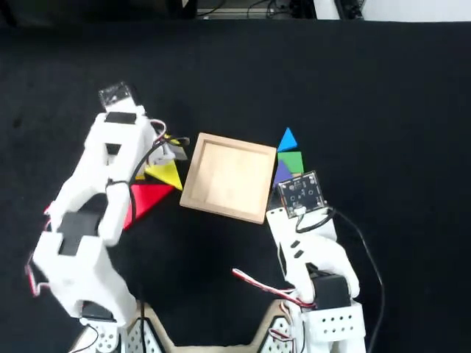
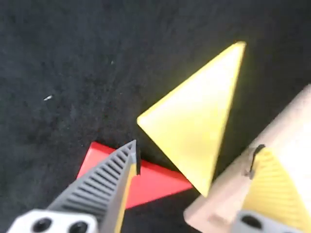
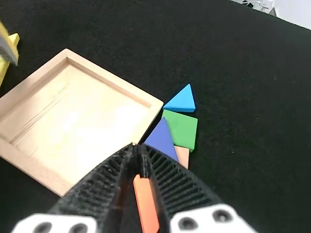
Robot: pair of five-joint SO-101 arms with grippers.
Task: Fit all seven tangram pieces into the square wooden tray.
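I am counting one tray (image 1: 228,180), lying at the middle of the high view, and seven pieces, all lying on the surface (image 1: 383,95) outside it. Four are triangles. The yellow triangle (image 1: 166,175) and the red triangle (image 1: 149,197) are lying just left of the tray, the red one lower and just beside the yellow. The blue triangle (image 1: 287,139) and the purple triangle (image 1: 282,172) are sitting off the tray's upper right corner, with the one green square (image 1: 292,161) between them. One tan piece (image 3: 182,156) is peeking out beside the purple triangle and the square, its shape mostly hidden.

My left hand (image 2: 194,148) is hanging open over the yellow triangle, one finger (image 2: 104,177) above the red triangle, the other above the tray's rim. My right hand (image 3: 137,147) is hovering closed, fingertips pressed together, by the tray's edge next to the purple triangle. An orange strip (image 3: 145,201) is showing between those fingers farther back; it is a piece, partly hidden by the hand.

My two white arms are rising from the bottom of the high view. The surface is black and matte. Beyond its far edge, along the top of the high view, cables (image 1: 250,7) are trailing beside a white patch (image 1: 412,9).
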